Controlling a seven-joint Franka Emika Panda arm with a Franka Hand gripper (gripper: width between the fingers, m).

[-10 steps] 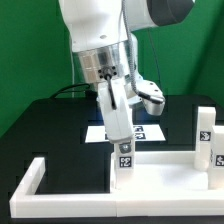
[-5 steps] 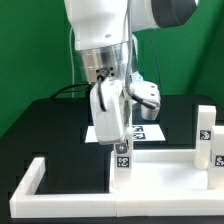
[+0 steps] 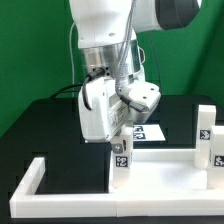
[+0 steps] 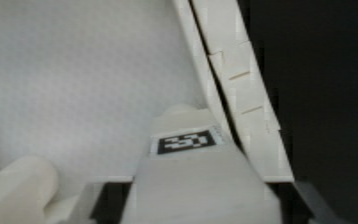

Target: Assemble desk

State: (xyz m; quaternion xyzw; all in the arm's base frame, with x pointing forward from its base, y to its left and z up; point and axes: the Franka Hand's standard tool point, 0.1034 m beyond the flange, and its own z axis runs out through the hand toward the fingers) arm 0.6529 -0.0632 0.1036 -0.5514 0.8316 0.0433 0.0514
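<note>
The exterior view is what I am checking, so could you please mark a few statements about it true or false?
1. The gripper is over an upright leg. True.
2. A second upright leg is near the exterior view's right edge. True.
3. The marker board hangs in the air. False: it lies flat on the table.
4. The table is white. False: it is black.
5. The tabletop panel is tipped on edge. False: it lies flat.

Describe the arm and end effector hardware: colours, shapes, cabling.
White glossy rounded arm shell with a dark grey joint cap at top. A ribbed silver metallic wrist flange sits above the boxy white end effector. A thin black cable trails behind the wrist. A grey cable sleeve runs down the arm.
</note>
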